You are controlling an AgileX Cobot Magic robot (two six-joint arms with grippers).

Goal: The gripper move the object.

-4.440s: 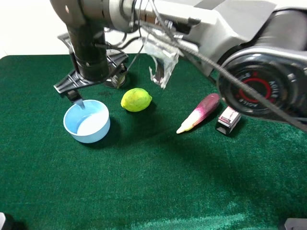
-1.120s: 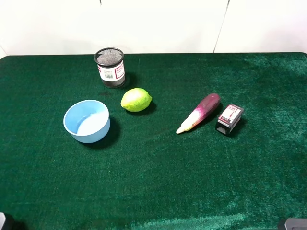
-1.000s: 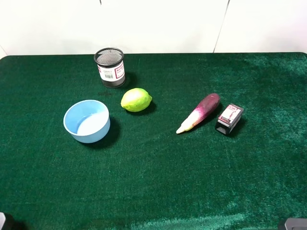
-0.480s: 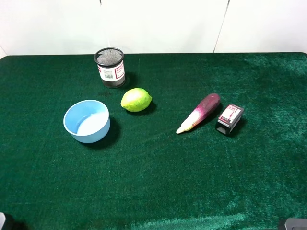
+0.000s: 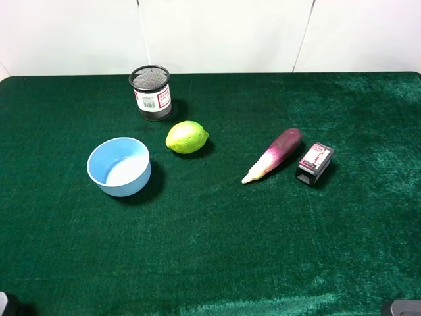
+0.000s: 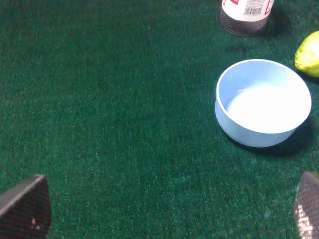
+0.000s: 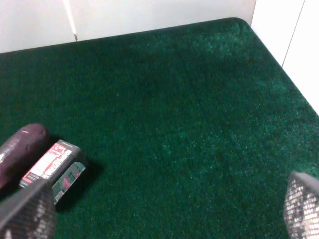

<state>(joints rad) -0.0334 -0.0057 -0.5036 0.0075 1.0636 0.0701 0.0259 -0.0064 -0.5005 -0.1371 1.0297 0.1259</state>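
Currently the bowl (image 5: 119, 166) sits upright on the green cloth (image 5: 210, 250), just beside the lemon (image 5: 187, 137) and near the mesh cup (image 5: 150, 93). The left gripper (image 6: 164, 211) is spread wide, clear of the bowl. The right gripper (image 7: 164, 211) is likewise spread, gripping nothing.

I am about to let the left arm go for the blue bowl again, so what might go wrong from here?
1. The lemon lies close beside the blue bowl; a wide approach may knock it rolling.
2. The mesh cup stands upright just behind; a high sweep might tip it.
3. The left hand is open and well away from the bowl, whose smooth, thin rim may slip from the fingers.
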